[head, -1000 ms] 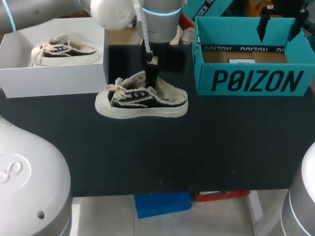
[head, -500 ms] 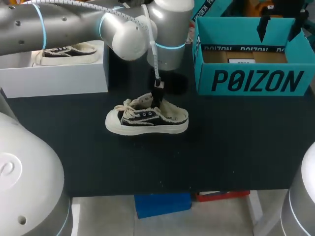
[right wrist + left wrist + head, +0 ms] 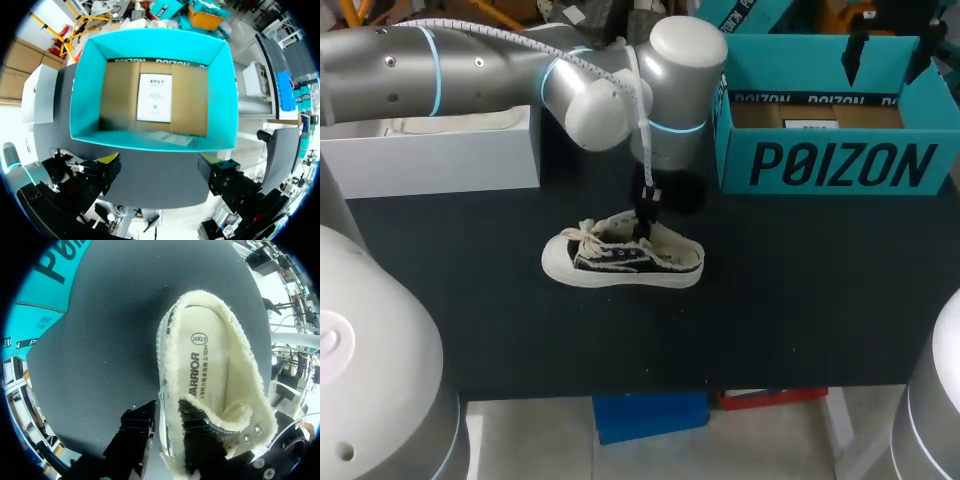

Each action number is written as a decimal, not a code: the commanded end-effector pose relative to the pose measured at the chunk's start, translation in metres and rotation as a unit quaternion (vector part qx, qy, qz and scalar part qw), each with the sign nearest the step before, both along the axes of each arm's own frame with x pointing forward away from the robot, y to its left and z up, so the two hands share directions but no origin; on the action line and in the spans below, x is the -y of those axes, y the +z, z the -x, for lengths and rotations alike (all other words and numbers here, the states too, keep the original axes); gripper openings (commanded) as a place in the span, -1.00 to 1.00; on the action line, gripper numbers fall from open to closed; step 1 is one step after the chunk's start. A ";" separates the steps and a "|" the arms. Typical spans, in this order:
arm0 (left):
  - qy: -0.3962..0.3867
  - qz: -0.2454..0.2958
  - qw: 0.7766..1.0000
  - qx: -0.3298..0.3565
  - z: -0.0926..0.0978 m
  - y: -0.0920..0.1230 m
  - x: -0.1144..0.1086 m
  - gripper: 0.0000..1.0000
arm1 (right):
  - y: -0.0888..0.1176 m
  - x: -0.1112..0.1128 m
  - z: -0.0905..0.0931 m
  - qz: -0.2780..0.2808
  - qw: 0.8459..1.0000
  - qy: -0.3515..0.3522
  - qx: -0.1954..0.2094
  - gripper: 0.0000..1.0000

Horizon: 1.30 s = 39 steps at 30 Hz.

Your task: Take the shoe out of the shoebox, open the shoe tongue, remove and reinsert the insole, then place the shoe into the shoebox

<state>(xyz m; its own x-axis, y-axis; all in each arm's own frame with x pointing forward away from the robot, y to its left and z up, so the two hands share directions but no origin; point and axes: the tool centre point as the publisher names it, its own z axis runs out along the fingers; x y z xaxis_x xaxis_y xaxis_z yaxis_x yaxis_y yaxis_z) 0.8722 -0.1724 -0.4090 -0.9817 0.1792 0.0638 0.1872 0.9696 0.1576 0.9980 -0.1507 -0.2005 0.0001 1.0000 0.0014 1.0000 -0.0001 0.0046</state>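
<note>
Near the middle of the counter (image 3: 770, 300) sits the shoe (image 3: 622, 258), sole down, its long axis running side to side: toe toward my left, heel toward the teal shoebox (image 3: 830, 165). Coming down from above, my left claw (image 3: 644, 213) is starting to let go of the shoe's side wall, one finger inside the opening and one outside (the left wrist view shows this best). I can see the cream insole (image 3: 205, 365) lying flat inside. Over the shoebox at the counter's far right, my right claw (image 3: 890, 45) hangs with its fingers spread wide, gripping nothing. At the far left stands a white box (image 3: 440, 160).
</note>
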 end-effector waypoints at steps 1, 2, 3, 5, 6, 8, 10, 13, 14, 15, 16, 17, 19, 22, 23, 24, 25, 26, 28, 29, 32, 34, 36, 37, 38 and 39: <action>-0.004 0.011 1.000 0.004 0.003 0.016 -0.002 1.00 | 0.000 0.000 -0.001 0.000 1.000 0.000 -0.001 1.00; -0.005 0.021 1.000 0.003 0.005 0.023 -0.002 1.00 | 0.000 0.000 -0.001 0.000 1.000 0.000 -0.001 1.00; -0.008 0.031 0.999 0.001 0.006 0.030 -0.003 1.00 | 0.000 0.000 -0.001 0.000 1.000 0.000 -0.001 1.00; -0.012 0.058 0.998 -0.004 0.010 0.046 -0.006 1.00 | 0.000 0.000 -0.001 0.000 1.000 0.000 -0.001 1.00; -0.011 0.075 0.997 -0.012 0.012 0.053 -0.008 1.00 | 0.000 0.000 -0.001 0.000 1.000 0.000 -0.001 1.00; -0.016 0.110 0.994 -0.012 0.017 0.071 -0.013 1.00 | 0.000 0.000 -0.001 0.000 1.000 0.000 -0.001 1.00; -0.022 0.144 0.989 -0.011 0.021 0.091 -0.020 1.00 | 0.000 0.000 -0.001 0.000 1.000 0.000 -0.001 1.00; -0.023 0.175 0.984 -0.003 0.026 0.116 -0.033 1.00 | 0.000 0.000 -0.001 0.000 1.000 0.000 -0.001 1.00; -0.022 0.189 0.982 -0.002 0.028 0.123 -0.039 1.00 | 0.000 0.000 -0.001 0.000 1.000 0.000 -0.001 1.00; -0.020 0.199 0.980 -0.002 0.030 0.130 -0.044 1.00 | 0.000 0.000 -0.001 0.000 1.000 0.000 -0.001 1.00; -0.014 0.208 0.978 0.000 0.032 0.137 -0.050 1.00 | 0.000 0.000 -0.001 0.000 1.000 0.000 -0.001 1.00; -0.011 0.221 0.975 0.002 0.033 0.143 -0.056 1.00 | 0.000 0.000 -0.001 0.000 1.000 0.000 -0.001 1.00; -0.006 0.241 0.970 0.010 0.038 0.154 -0.069 1.00 | 0.000 0.000 -0.001 0.000 1.000 0.000 -0.001 1.00; -0.001 0.269 0.963 0.020 0.045 0.163 -0.087 1.00 | 0.000 0.000 -0.001 0.000 1.000 0.000 -0.001 1.00; 0.002 0.279 0.960 0.017 0.046 0.164 -0.093 1.00 | 0.000 0.000 -0.001 0.000 1.000 0.000 -0.001 1.00; 0.008 0.284 0.959 0.012 0.047 0.163 -0.100 1.00 | 0.000 0.000 -0.001 0.000 1.000 0.000 -0.001 1.00; 0.011 0.287 0.958 0.017 0.046 0.162 -0.107 1.00 | 0.000 0.000 -0.001 0.000 1.000 0.000 -0.001 1.00; 0.016 0.299 0.954 0.016 0.046 0.160 -0.116 1.00 | 0.000 0.000 -0.001 0.000 1.000 0.000 -0.001 1.00; 0.025 0.319 0.947 0.013 0.045 0.155 -0.129 1.00 | 0.000 0.000 -0.001 0.000 1.000 0.000 -0.001 1.00; 0.019 0.329 0.944 0.013 0.046 0.153 -0.134 1.00 | 0.000 0.000 -0.001 0.000 1.000 0.000 -0.001 1.00; 0.012 0.352 0.936 0.011 0.045 0.145 -0.150 1.00 | 0.000 0.000 -0.001 0.000 1.000 0.000 -0.001 1.00; 0.005 0.368 0.930 0.014 0.043 0.139 -0.160 1.00 | 0.000 0.000 -0.001 0.000 1.000 0.000 -0.001 1.00; 0.002 0.378 0.926 0.003 0.041 0.134 -0.168 1.00 | 0.000 0.000 -0.001 0.000 1.000 0.000 -0.001 1.00; -0.015 0.389 0.921 -0.002 0.041 0.133 -0.173 1.00 | 0.000 0.000 -0.001 0.000 1.000 0.000 -0.001 1.00; -0.015 0.389 0.921 -0.002 0.041 0.133 -0.173 1.00 | 0.000 0.000 -0.001 0.000 1.000 0.000 -0.001 1.00; -0.015 0.389 0.921 -0.002 0.041 0.133 -0.173 1.00 | 0.000 0.000 -0.001 0.000 1.000 0.000 -0.001 1.00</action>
<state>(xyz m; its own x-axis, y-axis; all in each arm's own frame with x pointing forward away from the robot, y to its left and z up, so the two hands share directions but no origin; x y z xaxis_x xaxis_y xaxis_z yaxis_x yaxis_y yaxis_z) 0.8331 -0.0191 -0.2693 -0.9744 0.2203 -0.0459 0.2223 0.9107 -0.3481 0.9980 -0.1506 -0.2005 0.0000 1.0000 0.0013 1.0000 0.0000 0.0045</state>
